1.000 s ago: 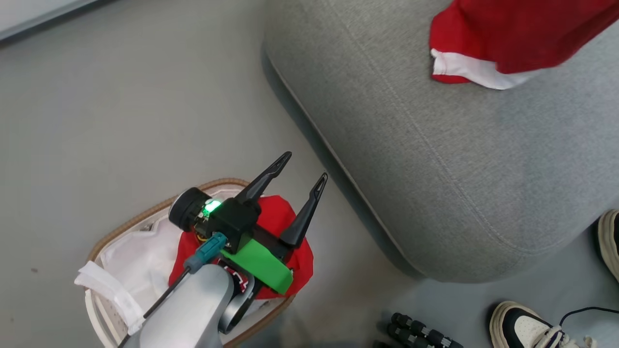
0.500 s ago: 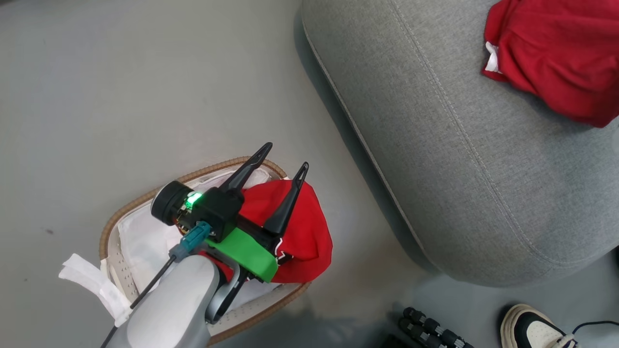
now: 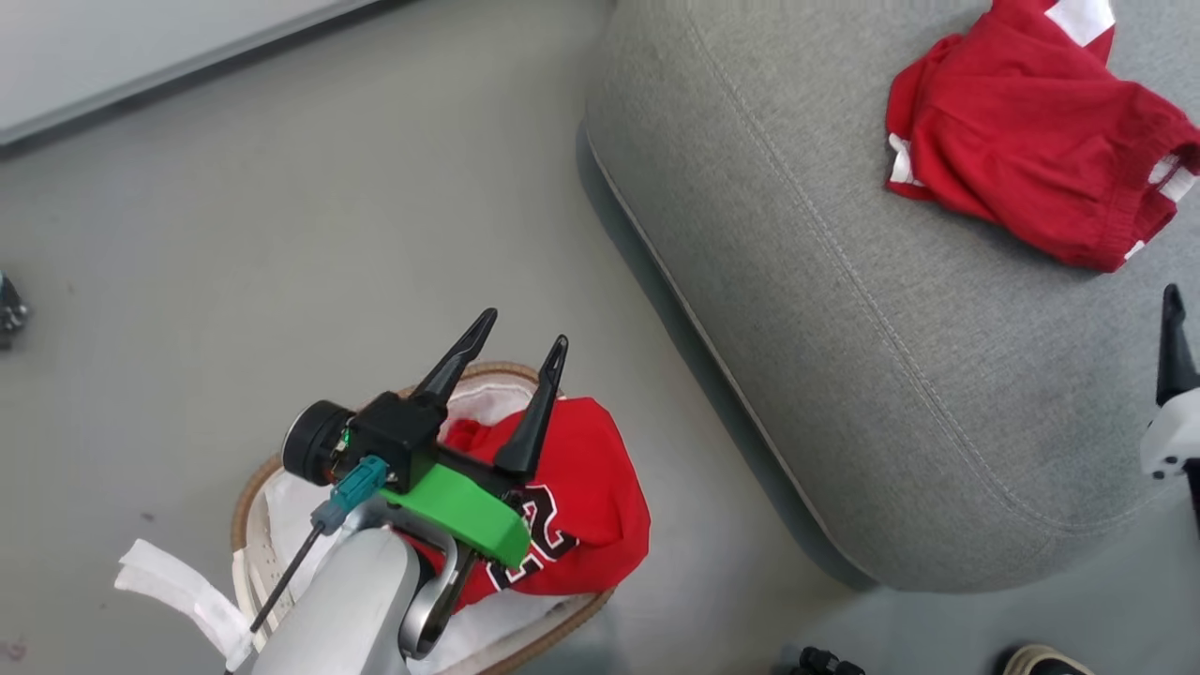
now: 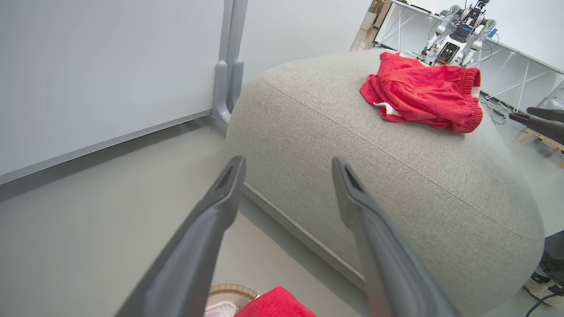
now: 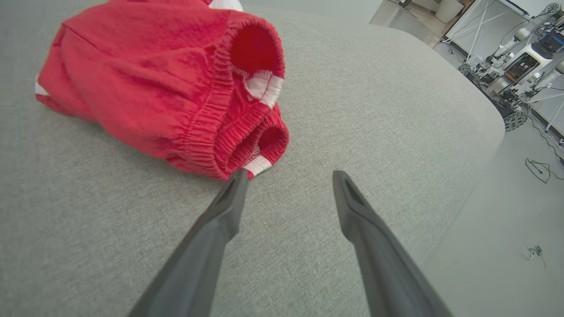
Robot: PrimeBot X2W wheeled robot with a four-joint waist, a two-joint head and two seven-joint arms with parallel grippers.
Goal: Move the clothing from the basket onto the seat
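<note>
1 garment (image 3: pixel 1027 178) on seat (image 3: pixel 844 375), 1 jersey (image 3: pixel 581 487) in basket (image 3: pixel 240 511); L gripper (image 3: pixel 523 328), R gripper (image 5: pixel 289 174) spread

Shorts (image 3: pixel 1022 178) on seat (image 3: pixel 844 375), jersey (image 3: pixel 586 487) in basket (image 3: pixel 242 492)

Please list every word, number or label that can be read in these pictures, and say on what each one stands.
"2": a black-and-white digit on the red jersey in the basket; the digit beside it is partly hidden and cannot be read.
No other text can be read.
</note>
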